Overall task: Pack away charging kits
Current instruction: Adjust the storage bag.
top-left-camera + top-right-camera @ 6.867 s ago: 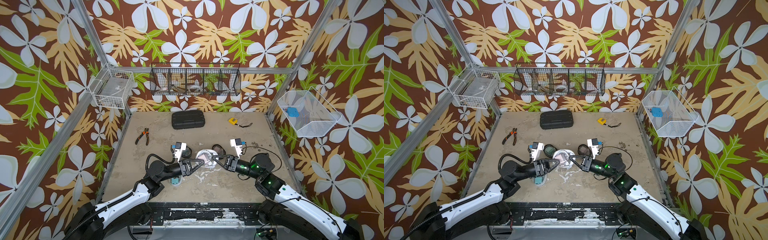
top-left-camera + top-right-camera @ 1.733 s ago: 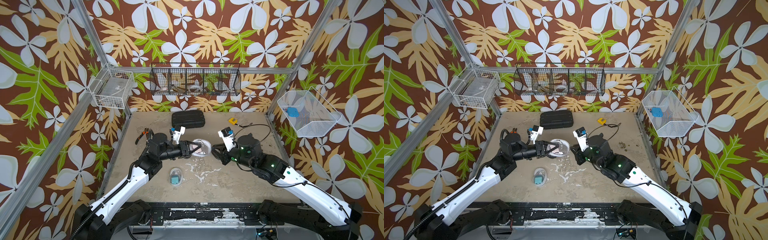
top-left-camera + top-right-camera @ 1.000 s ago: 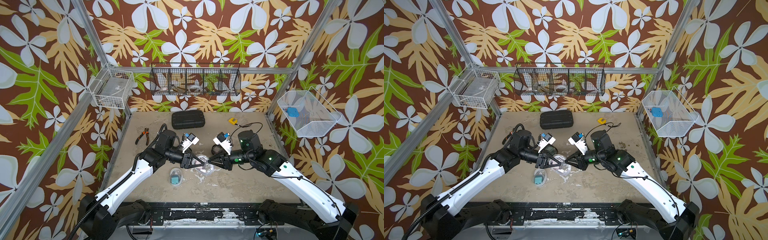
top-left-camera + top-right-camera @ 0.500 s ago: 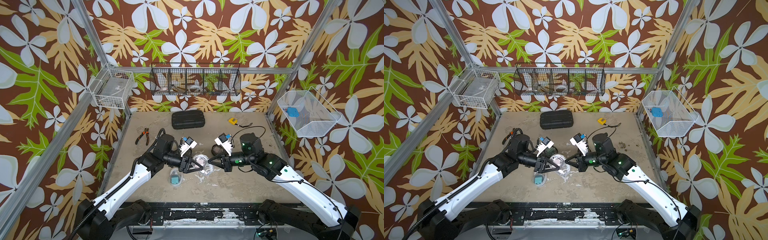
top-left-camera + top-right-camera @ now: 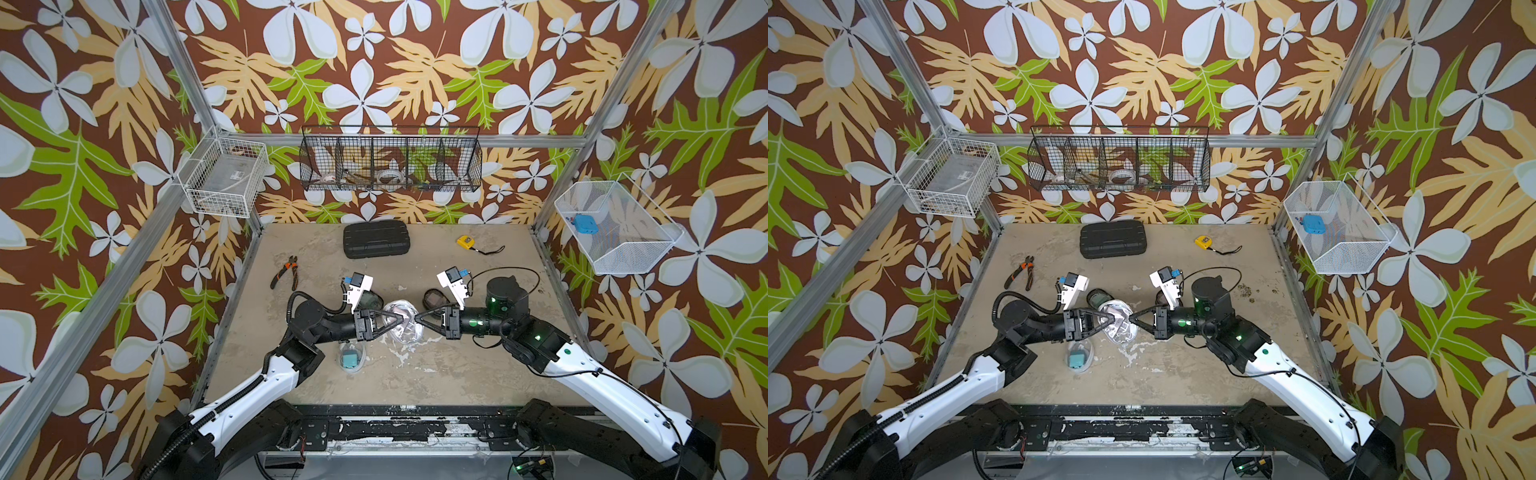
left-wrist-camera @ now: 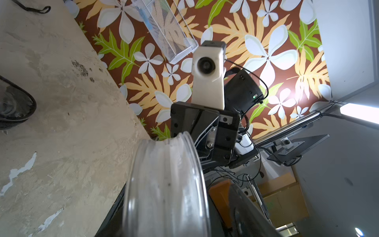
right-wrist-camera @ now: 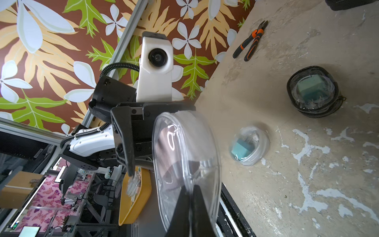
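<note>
- The right gripper (image 5: 417,319) is pinched tight on the rim of a clear oval case (image 5: 405,332), holding it on edge above the tabletop (image 5: 457,374).
- The left gripper (image 5: 394,320) faces it from the opposite side, jaws apart and straddling the case's other end. One of its fingers (image 7: 124,143) stands clear of the shell, and the other shows through the plastic.
- What lies inside the held case I cannot tell.
- A second clear case (image 5: 351,359), holding a teal plug (image 7: 240,149) and a white cable (image 7: 258,141), lies on the tabletop just beside the left gripper, on the robot's side of it.
- A black-rimmed case (image 7: 313,92) with a teal block inside sits just beyond the left gripper.
- Another dark-rimmed case (image 5: 434,297) sits just beyond the right gripper.
- Pliers (image 5: 284,272) lie outward of the left gripper.
- A black ribbed case (image 5: 376,240) and a yellow tape measure (image 5: 465,242) lie well beyond both grippers.
</note>
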Controlling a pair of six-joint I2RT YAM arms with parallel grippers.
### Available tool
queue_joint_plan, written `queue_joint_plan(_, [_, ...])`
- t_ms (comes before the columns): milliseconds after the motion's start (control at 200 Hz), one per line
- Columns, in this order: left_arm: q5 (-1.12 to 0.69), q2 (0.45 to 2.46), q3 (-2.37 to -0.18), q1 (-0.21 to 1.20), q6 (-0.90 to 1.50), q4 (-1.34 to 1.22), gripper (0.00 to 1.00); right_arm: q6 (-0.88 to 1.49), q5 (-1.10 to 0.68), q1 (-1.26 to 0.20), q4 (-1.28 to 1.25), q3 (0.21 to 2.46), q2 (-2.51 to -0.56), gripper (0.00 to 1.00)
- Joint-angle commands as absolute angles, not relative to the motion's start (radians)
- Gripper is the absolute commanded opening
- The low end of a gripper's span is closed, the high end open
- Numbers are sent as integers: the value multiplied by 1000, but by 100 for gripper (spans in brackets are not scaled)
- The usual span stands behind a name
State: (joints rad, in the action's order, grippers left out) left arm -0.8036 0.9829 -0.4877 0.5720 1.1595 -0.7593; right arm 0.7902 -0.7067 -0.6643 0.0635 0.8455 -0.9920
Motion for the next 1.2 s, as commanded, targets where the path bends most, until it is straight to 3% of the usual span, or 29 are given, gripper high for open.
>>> queue_joint_plan(0, [-713,990,-482,576,1261,-909,63,842,-676,-667,-7,840,-989,0])
queue_joint_plan(170, [-727,1048,-523,615,1261,-835,58,867,-659,-669,-24,838,-992,0])
queue_joint_plan(240, [-706,1057,-520,618,1258,-804,46,857,-654,-668,-14,849,-998,0])
queue_joint_plan(320, [-649,1039,-497,618,1288,-796,24,835,-649,-670,19,870,-1002,0])
queue_joint_plan(485, [-453,964,-461,618,1356,-722,0,712,-582,-674,169,933,-947,28])
queue_joint_plan(581, [-380,953,-501,618,1362,-606,0,624,-489,-699,249,949,-896,37])
queue_joint_plan(881, [-245,954,-643,620,1418,-386,0,454,-93,-1008,377,1005,-957,38])
queue_joint_plan(1191, [-315,980,-660,624,1439,-421,1,343,-33,-1027,301,986,-992,40])
